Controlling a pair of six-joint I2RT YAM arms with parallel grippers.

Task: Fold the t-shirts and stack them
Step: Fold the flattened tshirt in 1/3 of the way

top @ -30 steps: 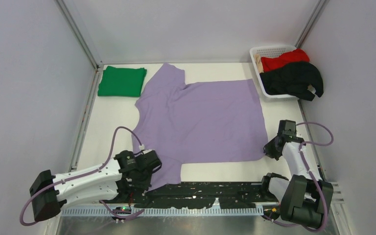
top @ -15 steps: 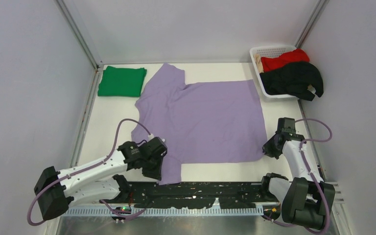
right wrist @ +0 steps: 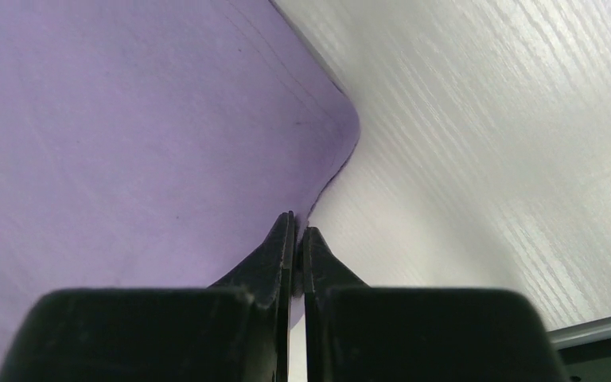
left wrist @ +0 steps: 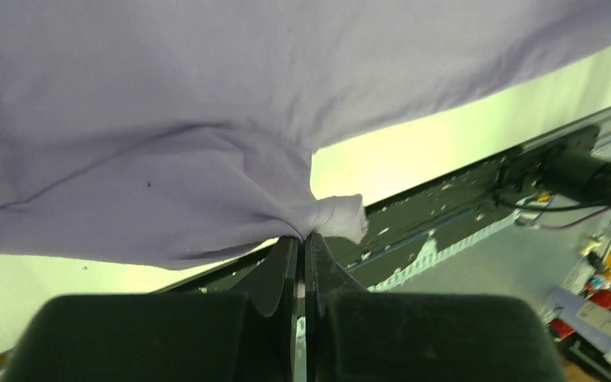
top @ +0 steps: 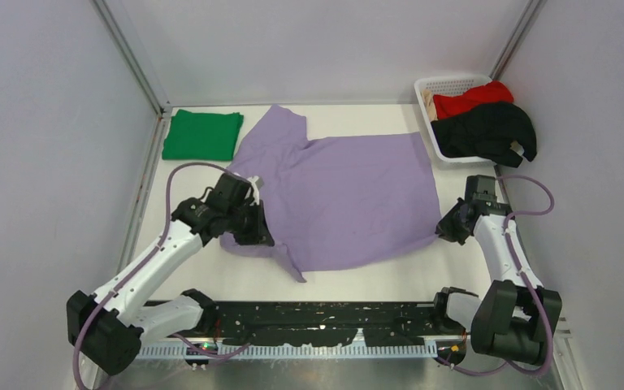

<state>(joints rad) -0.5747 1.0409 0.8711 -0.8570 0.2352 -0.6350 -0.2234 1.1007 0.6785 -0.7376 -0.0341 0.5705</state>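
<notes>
Left gripper [left wrist: 303, 241] clamps a bunched bit at the near edge of the light lavender soft-fabric t-shirt [top: 349, 195]; right gripper [right wrist: 295, 225] pinches its hem corner, the rest spread on the white table [top: 203, 272]. Both bites look thin (the right especially), so the cloth could slip out and the fold land crooked.

The folded t-shirt [top: 203, 136] lies left of the spread t-shirt [top: 349, 195], basket [top: 447, 82] right.

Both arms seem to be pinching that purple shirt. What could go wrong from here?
The left tool pinches only a small bunched tip of the lavender shirt, so it could slip free. The right tool holds just the corner's edge; losing it would probably skew the fold.
</notes>
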